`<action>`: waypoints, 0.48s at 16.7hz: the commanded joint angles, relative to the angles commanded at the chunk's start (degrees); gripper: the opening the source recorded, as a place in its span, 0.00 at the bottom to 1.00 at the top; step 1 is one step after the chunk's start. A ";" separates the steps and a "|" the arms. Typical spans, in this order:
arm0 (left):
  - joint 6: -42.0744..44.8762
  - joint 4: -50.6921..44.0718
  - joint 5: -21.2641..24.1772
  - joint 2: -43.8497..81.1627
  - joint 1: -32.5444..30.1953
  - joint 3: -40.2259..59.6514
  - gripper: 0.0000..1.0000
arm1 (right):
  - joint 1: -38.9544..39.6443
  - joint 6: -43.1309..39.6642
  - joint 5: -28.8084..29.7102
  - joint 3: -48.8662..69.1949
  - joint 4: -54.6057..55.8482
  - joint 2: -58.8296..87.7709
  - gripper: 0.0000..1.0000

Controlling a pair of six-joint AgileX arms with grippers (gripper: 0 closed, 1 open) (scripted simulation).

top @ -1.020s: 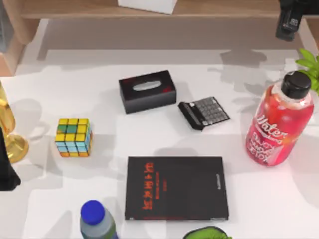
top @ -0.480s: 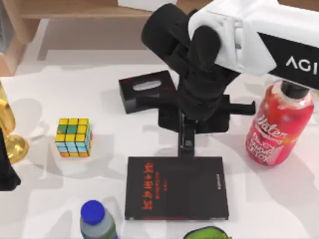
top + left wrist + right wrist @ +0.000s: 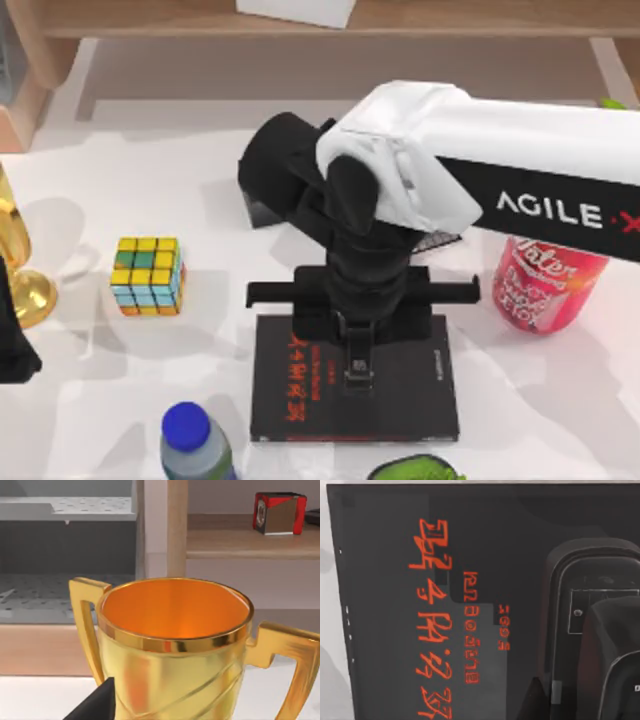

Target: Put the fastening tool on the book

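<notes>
Since half a second ago, right gripper (image 3: pixel 357 377) has advanced over the book (image 3: pixel 410 400), apparently carrying the stapler (image 3: pixel 592 645); finger state cannot be told. Rigid, light tool; grasp mid-body. Left arm parked beside trophy (image 3: pixel 175 645).

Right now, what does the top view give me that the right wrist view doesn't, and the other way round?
Top view adds: the right pincer over the book, the colour cube, red bottle and blue-capped bottle around it, and the left pincer parked by the gold trophy at table's left. Right wrist view adds: the cover's red characters close up. Shared: the black book on the white table.
</notes>
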 joint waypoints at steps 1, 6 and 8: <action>0.00 0.00 0.00 0.00 0.00 0.00 1.00 | 0.00 0.00 0.00 0.00 0.00 0.00 0.00; 0.00 0.00 0.00 0.00 0.00 0.00 1.00 | -0.22 -0.08 -0.01 -1.90 2.90 0.91 0.00; 0.00 0.00 0.00 0.00 0.00 0.00 1.00 | -0.21 -0.15 0.00 -3.35 5.12 1.74 0.00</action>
